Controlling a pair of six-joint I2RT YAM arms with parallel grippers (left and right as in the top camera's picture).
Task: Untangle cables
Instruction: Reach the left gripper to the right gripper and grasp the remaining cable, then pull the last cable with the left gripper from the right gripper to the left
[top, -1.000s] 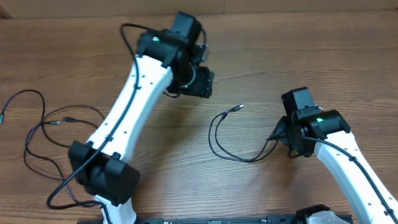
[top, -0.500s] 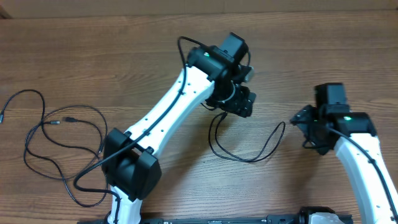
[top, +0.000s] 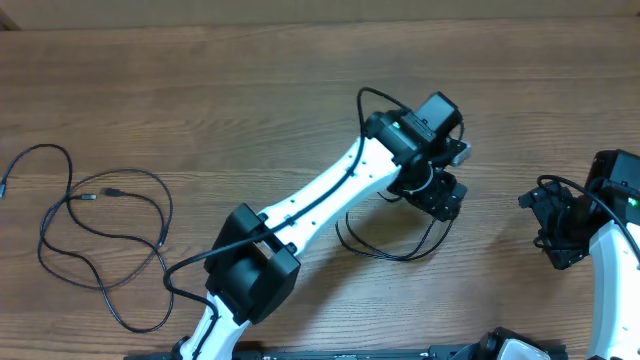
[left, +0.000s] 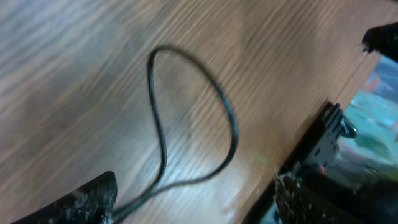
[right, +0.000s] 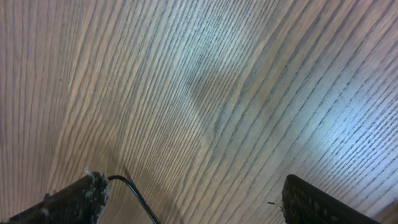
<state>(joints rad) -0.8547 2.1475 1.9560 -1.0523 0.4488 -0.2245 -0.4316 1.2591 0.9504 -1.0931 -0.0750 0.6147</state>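
Note:
One thin black cable lies in a loop at mid-table, partly hidden under my left arm. My left gripper hovers over its right part. In the left wrist view the cable loop lies on the wood and its two strands run down between the wide-open fingers of that gripper, close to the left finger. Two more thin black cables lie in overlapping loops at the far left. My right gripper is at the right edge, open and empty. A thin black strand shows beside its left finger.
The wooden table carries both arms. My left arm's white links cross it diagonally from the base at the front. The table's edge and a dark frame show in the left wrist view.
My left arm has swung right and now sits over the middle cable. My right gripper has moved away from that cable's end and drawn back to the right edge.

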